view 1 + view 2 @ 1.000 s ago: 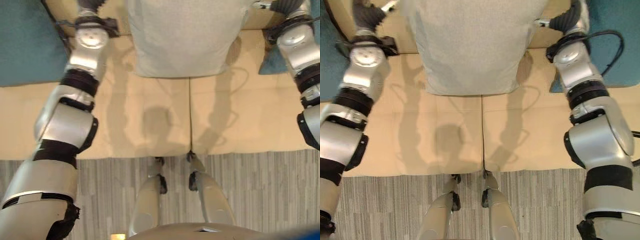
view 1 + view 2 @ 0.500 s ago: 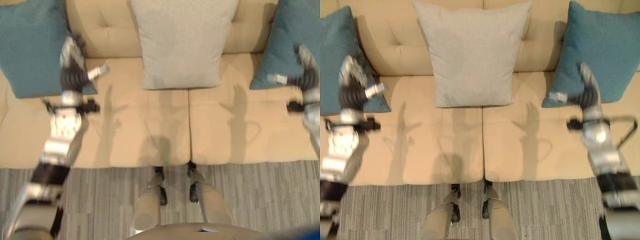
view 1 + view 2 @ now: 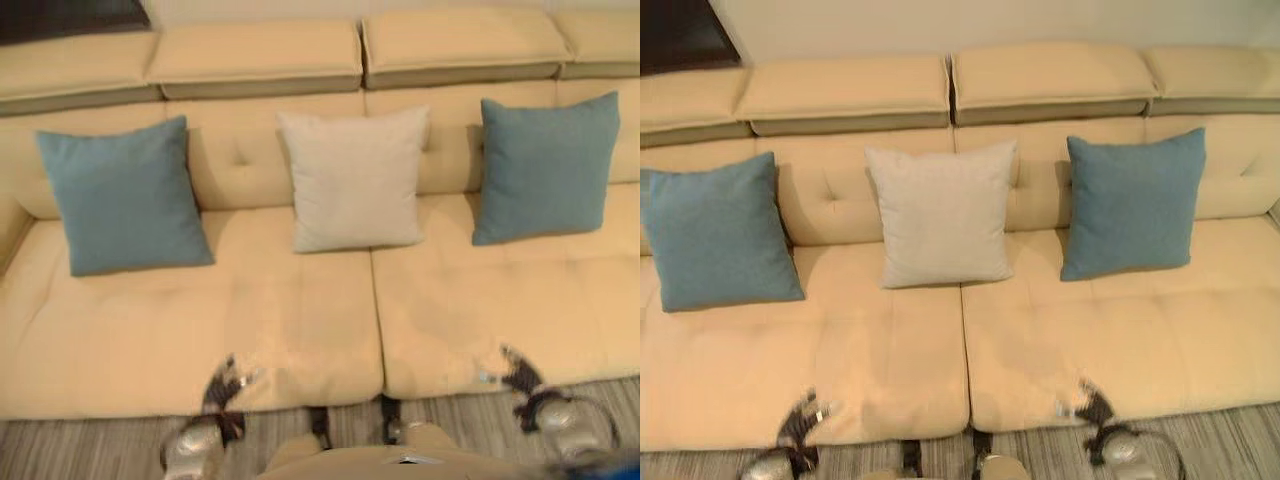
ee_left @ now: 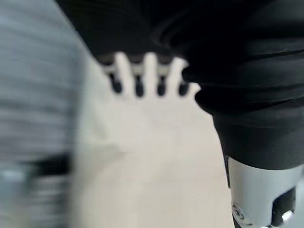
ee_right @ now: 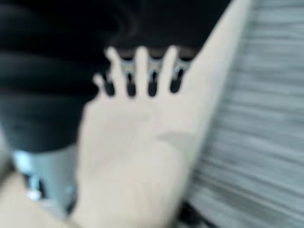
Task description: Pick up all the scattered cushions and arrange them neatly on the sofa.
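Three cushions lean upright along the sofa (image 3: pixel 300 330) back edge: teal cushion (image 3: pixel 122 195) left, beige cushion (image 3: pixel 355 178) centre, second teal cushion (image 3: pixel 545 167) right. Looks basically done, next is just checking for strays. Left hand (image 3: pixel 222 385) and right hand (image 3: pixel 518 373) hang at the seat's front edge, fingers straight, holding nothing

Nothing readable is showing anywhere here: no lettering, labels, numbers or signs are appearing on any surface in view.
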